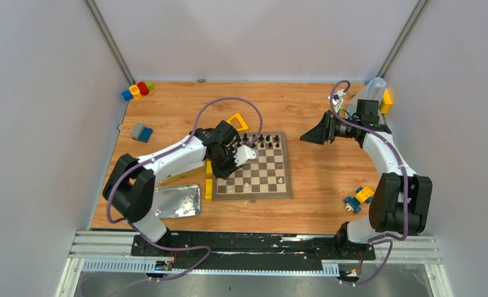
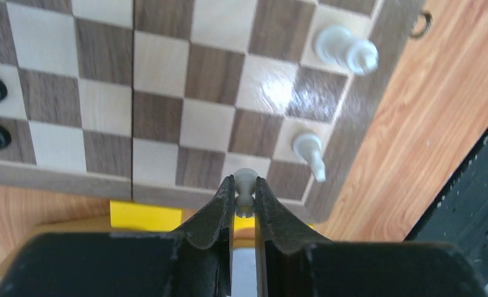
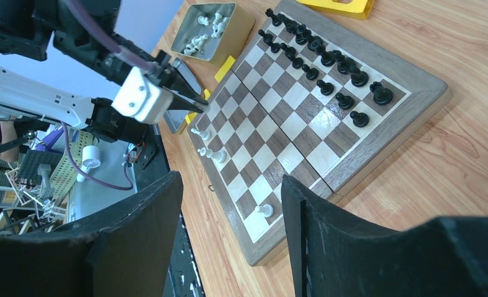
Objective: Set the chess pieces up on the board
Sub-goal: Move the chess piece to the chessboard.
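Top view, left to right.

- Far-left corner of the table (image 1: 316,185): a cluster of coloured blocks (image 1: 136,90). A grey-blue block (image 1: 142,132) lies a little nearer.
- A shiny metal tin (image 1: 178,202) lies flat beside the left arm, near the board's near-left corner.
- Yellow blocks (image 1: 209,187) sit against the board's left edge. A yellow frame block (image 1: 237,121) lies just beyond its far-left corner.

Left gripper (image 1: 229,173): over the left margin of the board (image 1: 260,195).
- In the wrist view the jaws are narrow, pinched on one held pale piece (image 2: 246,176) just below its round head.
- The piece is upright over a cream square in the edge row. I cannot tell whether its base touches the square.
- Two standing pale pieces (image 2: 344,49) are on squares along the adjoining edge, toward the corner.

Black pieces (image 1: 263,141) fill two rows along the board's far edge.

The right wrist view shows an open gold tin (image 3: 238,34) beyond the board's left side, with loose pale pieces (image 3: 204,28) lying in it.

Right gripper (image 1: 309,136): hovers above bare wood to the right of the board, fingers spread wide, holding nothing.

Far right: blue-and-yellow blocks (image 1: 359,198) lie near the right arm's base. A yellow block (image 1: 387,100) sits in the far corner.
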Controlling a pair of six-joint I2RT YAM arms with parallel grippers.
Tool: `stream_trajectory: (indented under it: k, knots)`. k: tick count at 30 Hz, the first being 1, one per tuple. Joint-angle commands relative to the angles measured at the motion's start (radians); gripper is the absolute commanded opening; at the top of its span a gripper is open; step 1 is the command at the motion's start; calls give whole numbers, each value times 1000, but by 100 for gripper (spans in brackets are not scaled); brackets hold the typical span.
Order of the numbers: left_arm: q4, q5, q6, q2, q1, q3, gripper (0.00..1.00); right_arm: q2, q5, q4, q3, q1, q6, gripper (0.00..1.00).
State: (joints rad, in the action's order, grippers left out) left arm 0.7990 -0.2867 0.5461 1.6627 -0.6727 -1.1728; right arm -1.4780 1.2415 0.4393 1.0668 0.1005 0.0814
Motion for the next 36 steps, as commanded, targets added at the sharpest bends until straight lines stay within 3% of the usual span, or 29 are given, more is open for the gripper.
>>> stream_trajectory:
  k: [1,10,36]
  knots:
    - [22,21,89,-138,1,89,17,-7,27,-4,8,-2,31,60]
    - [-52,-24,119,-249,-10,220,19,-9,21,-4,7,-2,31,60]
    - [-117,-13,97,-172,-65,240,24,-16,19,1,5,-2,40,60]
